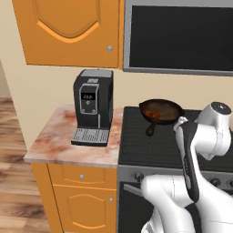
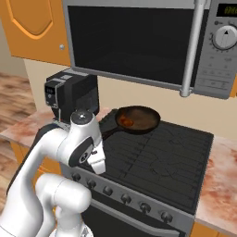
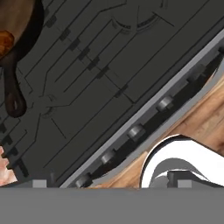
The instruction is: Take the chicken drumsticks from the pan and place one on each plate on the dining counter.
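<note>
My arm is folded above the near edge of a black stove (image 1: 150, 141), and my gripper (image 3: 109, 183) hangs over the stovetop with its two fingers spread as wide as they go, gripping nothing; just the grey tips (image 3: 40, 183) show at the bottom of the hand view. The pan (image 1: 161, 112), round and dark with a straight black handle, sits on the far left part of the stove, its handle pointing toward the near side. Inside the pan lie the chicken drumsticks (image 1: 153, 113), small orange-brown lumps resting against the pan's left side; I cannot tell how many there are. My fingers are apart from the pan, nearer the row of knobs (image 3: 135, 131) along the stove's front edge. To the left of the stove, a black coffee machine (image 1: 93, 107) stands upright on a reddish marbled worktop (image 1: 50, 145) over orange cabinets (image 1: 82, 205). Above the stove hangs a grey microwave (image 2: 139, 41) with a dark door, and an orange wall cupboard (image 1: 68, 32) is to its left. A wooden floor (image 1: 11, 182) shows at the far left
</note>
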